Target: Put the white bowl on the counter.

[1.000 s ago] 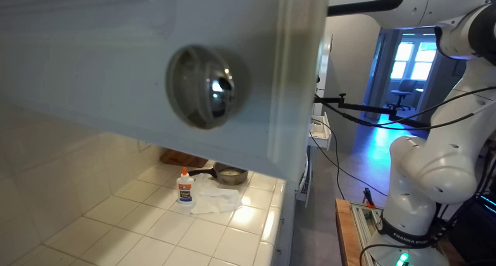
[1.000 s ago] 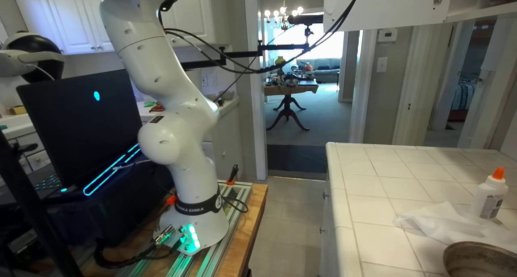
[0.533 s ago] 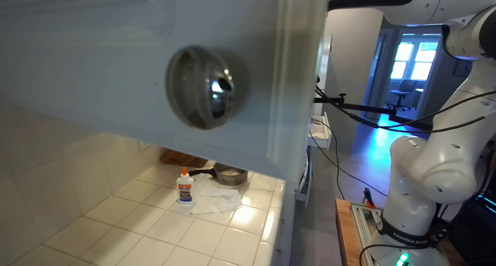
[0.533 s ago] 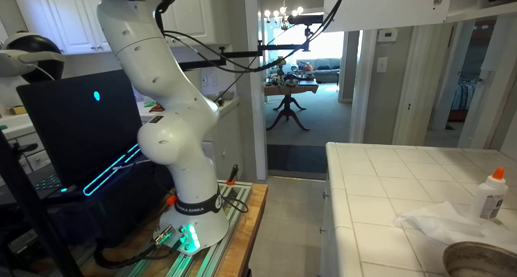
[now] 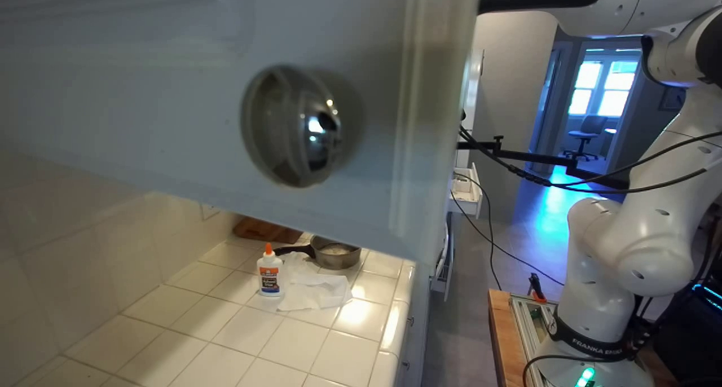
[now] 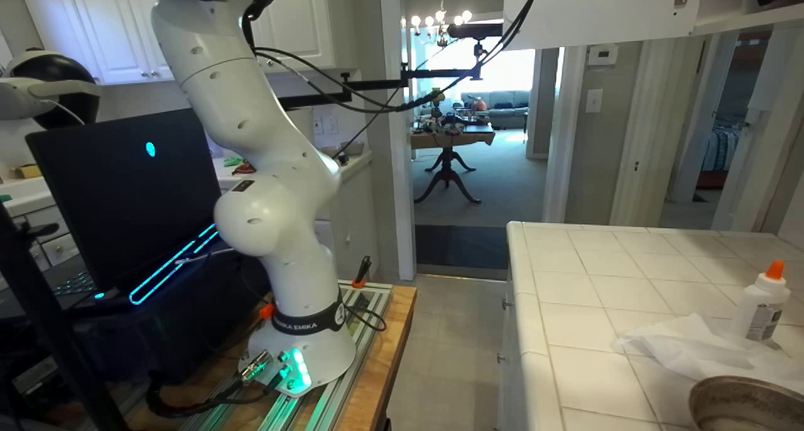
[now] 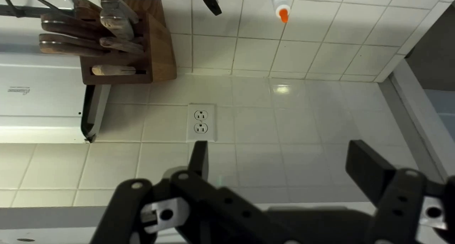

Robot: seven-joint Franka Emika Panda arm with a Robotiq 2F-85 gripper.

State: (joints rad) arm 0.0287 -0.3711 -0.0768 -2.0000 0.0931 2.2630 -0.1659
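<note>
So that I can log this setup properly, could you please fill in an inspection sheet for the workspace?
Surface: counter of glossy white tile, in all views.
Job's things: counter in view; white bowl not made out in any view.
Clutter: glue bottle upright on the counter, crumpled paper or cloth beside it, pan nearby; knife block in the wrist view.
Gripper: open, nothing held.
Cables: run loose beside the arm in both exterior views.
Surroundings: cabinet door open; outlet with nothing plugged in; laptop near the arm.
</note>
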